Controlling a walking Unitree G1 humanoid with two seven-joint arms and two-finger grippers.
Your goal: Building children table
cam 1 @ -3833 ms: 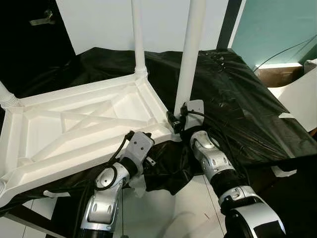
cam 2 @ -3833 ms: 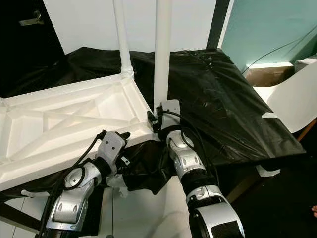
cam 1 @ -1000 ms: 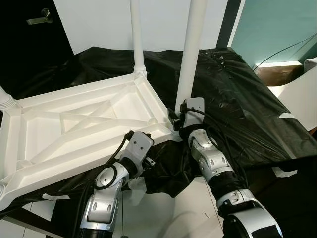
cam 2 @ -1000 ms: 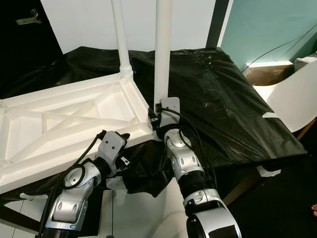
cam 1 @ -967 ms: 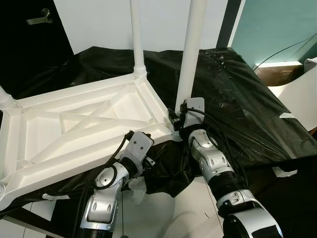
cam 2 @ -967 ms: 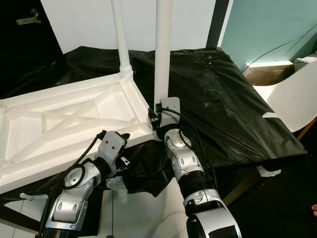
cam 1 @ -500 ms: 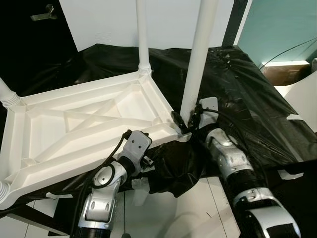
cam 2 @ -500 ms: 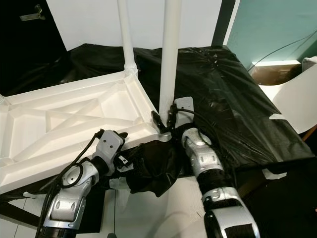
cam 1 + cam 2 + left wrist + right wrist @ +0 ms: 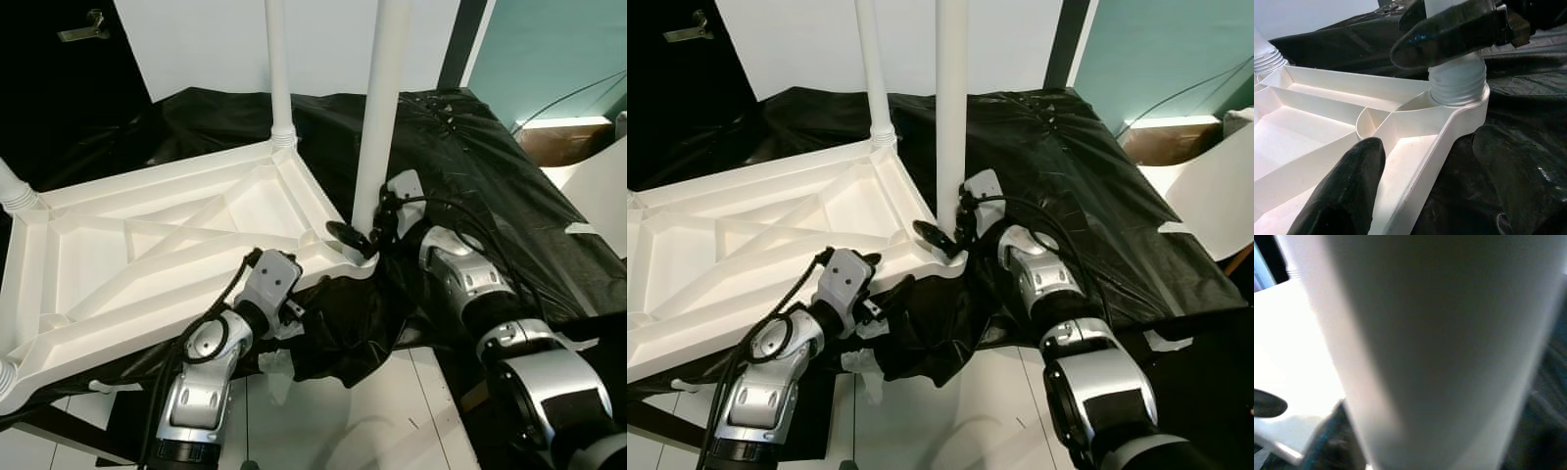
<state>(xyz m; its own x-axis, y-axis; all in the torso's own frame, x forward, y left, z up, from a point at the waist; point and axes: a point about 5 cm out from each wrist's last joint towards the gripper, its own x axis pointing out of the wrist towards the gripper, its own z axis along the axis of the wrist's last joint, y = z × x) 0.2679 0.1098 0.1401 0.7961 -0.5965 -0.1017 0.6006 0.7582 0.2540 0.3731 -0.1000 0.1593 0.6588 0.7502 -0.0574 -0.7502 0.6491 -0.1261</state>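
White table leg point(image 9: 380, 108) stands upright, right hand point(image 9: 364, 233) around its base.

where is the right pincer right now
In the eye views the right pincer is at the foot of the near white leg, at the right front corner of the upturned table on the black sheet.
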